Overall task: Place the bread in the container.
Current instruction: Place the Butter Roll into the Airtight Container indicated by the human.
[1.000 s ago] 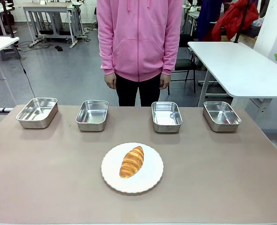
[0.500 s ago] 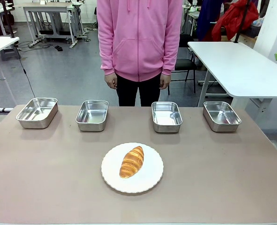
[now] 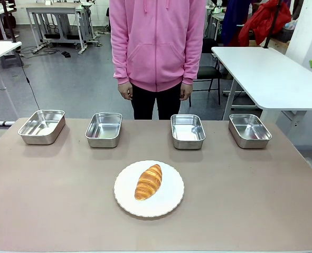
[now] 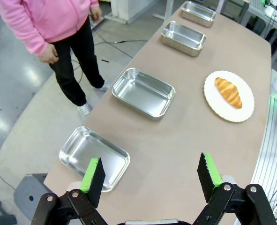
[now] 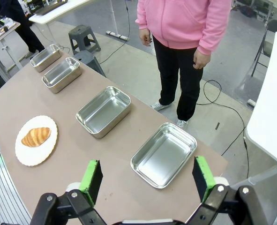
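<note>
Front view: the bread (image 3: pixel 148 182) lies aslant on a white plate (image 3: pixel 172 203) in the middle of the desk (image 3: pixel 50 205). Four steel pans (image 3: pixel 188 130) stand in a row beyond it, with a person (image 3: pixel 157 47) behind. I judge the bread light, soft and flaky, so I would pinch gently across its thick middle. Left wrist view: my left hand (image 4: pixel 150 161) is open above the desk's end. Right wrist view: my right hand (image 5: pixel 145 163) is open likewise, and the pans' depth reads plainly here.

Bright, even overhead light leaves only soft, short shadows beside the steel pans (image 3: pixel 103 129) on the bench (image 3: pixel 66 200), their shiny floors glaring white in patches, and both sharp wrist views bow the bench edge strongly.
</note>
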{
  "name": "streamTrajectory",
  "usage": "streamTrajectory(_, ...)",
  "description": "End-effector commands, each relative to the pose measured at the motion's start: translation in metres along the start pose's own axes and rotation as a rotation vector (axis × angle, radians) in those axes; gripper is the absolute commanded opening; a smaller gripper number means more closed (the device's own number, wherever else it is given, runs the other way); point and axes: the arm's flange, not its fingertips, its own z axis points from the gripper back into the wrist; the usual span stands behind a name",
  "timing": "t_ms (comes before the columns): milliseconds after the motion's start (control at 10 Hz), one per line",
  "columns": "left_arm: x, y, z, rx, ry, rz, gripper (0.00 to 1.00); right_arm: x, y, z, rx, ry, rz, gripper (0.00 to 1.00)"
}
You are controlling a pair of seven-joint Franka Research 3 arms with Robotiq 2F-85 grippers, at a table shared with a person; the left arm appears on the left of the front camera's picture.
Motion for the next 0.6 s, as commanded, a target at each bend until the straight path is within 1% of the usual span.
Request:
streamTrajectory(0,0.0012,-0.0009,0.0007,-0.004,-0.008,-0.005,1.0,0.002,-0.0011,-0.0012,0.005,-0.023,0.008,1.0)
streamTrajectory(500,0.0012,-0.0009,0.0007,-0.004,-0.008,-0.005,1.0,0.002,-0.0011,-0.0012,0.005,-0.023,0.008,1.0)
